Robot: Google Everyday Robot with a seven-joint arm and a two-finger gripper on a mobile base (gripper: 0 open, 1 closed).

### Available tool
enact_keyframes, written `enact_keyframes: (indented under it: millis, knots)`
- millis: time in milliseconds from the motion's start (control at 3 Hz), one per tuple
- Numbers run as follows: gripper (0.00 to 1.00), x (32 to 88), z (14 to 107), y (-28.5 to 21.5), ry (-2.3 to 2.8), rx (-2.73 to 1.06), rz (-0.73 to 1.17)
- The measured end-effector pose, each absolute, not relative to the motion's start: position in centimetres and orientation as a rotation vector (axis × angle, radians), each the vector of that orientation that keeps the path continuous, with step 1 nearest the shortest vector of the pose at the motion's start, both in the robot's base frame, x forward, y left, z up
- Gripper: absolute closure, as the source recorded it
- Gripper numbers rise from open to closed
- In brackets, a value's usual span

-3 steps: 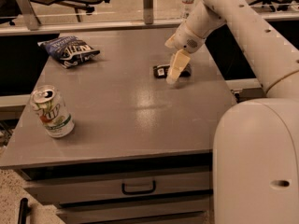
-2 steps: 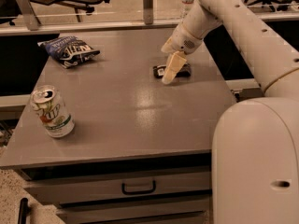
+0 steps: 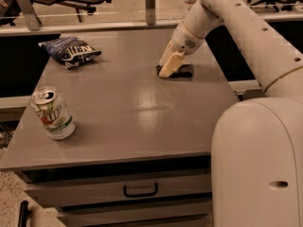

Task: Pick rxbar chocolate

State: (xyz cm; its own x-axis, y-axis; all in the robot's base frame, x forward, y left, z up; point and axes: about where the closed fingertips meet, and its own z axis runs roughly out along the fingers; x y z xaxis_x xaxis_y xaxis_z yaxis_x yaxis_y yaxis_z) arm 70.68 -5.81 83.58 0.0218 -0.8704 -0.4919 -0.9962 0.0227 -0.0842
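Note:
The rxbar chocolate is a small flat black bar lying on the grey table, right of the middle toward the far edge. My gripper hangs from the white arm that reaches in from the upper right. It is down at the table surface over the bar's left end and hides that end. The rest of the bar lies flat on the table to the gripper's right.
A dark blue chip bag lies at the far left of the table. A green-and-white soda can stands near the front left. The table has a drawer with a handle. My white base fills the right foreground.
My gripper has moved left and lower, from over the bar's middle to its left end. The bar, can and bag have not moved.

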Motion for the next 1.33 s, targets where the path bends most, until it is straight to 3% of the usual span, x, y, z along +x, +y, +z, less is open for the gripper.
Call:
enact_keyframes:
  millis: [333, 1333]
  knots:
    - [1.00, 70.7, 83.7, -5.8, 1.899, -1.898, 0.415]
    - [1.00, 68.8, 89.9, -5.5, 1.620, -1.864, 0.500]
